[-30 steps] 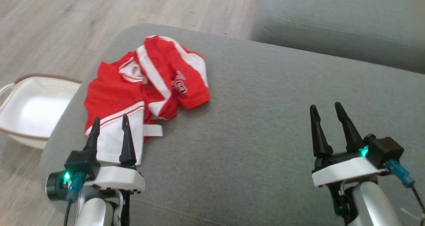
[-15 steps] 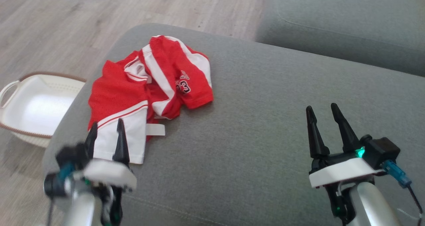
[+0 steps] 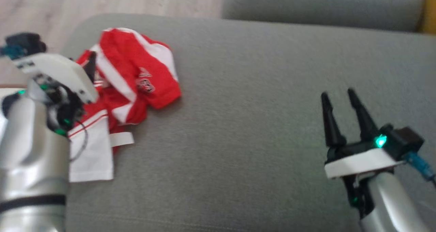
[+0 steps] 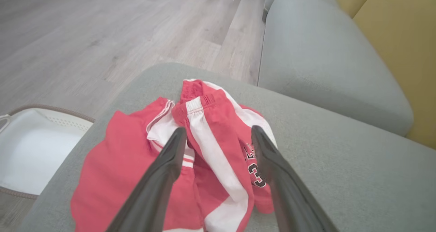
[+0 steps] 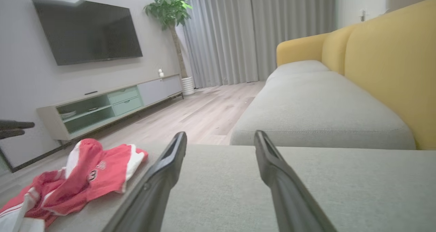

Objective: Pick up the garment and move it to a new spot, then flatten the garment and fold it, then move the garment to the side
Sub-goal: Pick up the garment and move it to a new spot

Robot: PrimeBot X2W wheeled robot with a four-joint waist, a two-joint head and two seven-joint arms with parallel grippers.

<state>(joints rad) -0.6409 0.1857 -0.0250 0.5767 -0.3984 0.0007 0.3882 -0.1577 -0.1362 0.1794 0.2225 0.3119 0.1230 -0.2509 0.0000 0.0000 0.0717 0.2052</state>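
Head view: your left gripper (image 3: 90, 63) has swung up from the lower left corner and now hangs over the crumpled red-and-white sports garment (image 3: 136, 72). The garment lies at the left end of the grey fabric sofa cushion (image 3: 255, 129). The whole picture has slid sideways, so the camera turned; the garment's folds look the same as a second ago. Your right gripper (image 3: 337, 93) is also moving over bare cushion at the lower right, fingers spread and empty, well apart from the cloth.

Left wrist view: the two dark fingers stand wide apart, framing the white-striped ridge of the garment (image 4: 218, 129). Whether the tips touch cloth you cannot tell from here. A white plastic basket with a brown rim (image 4: 30, 150) sits on the pale wood floor (image 4: 102, 37) beside the cushion.

Right wrist view: open fingers point across bare cushion toward a yellow sofa back (image 5: 391, 72), with the garment (image 5: 85, 181) far off to the left.

The first pick looks imminent and nothing is gripped yet. Your next move is probably a descent and a close on that raised fold.
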